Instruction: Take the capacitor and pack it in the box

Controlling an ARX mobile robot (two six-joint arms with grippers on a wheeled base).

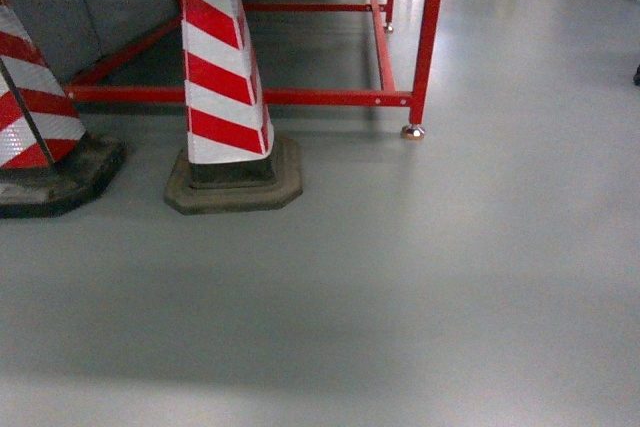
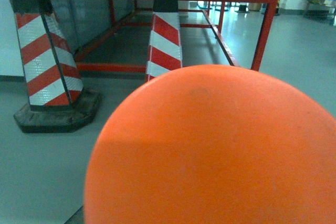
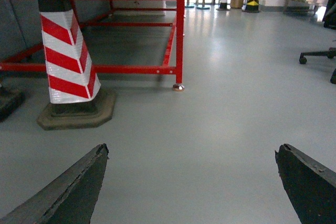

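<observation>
Capacitor carried at the left gripper, box nowhere in view

The orange capacitor (image 2: 215,148) fills the left wrist view, apparently held there, though the fingers are hidden. The right gripper (image 3: 191,182) is spread wide over bare floor (image 1: 420,277), holding nothing.

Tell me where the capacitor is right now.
The capacitor fills the lower right of the left wrist view, right against the camera, with a striped cone behind it. Head and right wrist views don't show it.

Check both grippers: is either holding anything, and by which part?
The right gripper is open and empty. The capacitor fills the left wrist view, so the left gripper probably holds it, but its fingers are hidden; the place of the hold cannot be told.
</observation>
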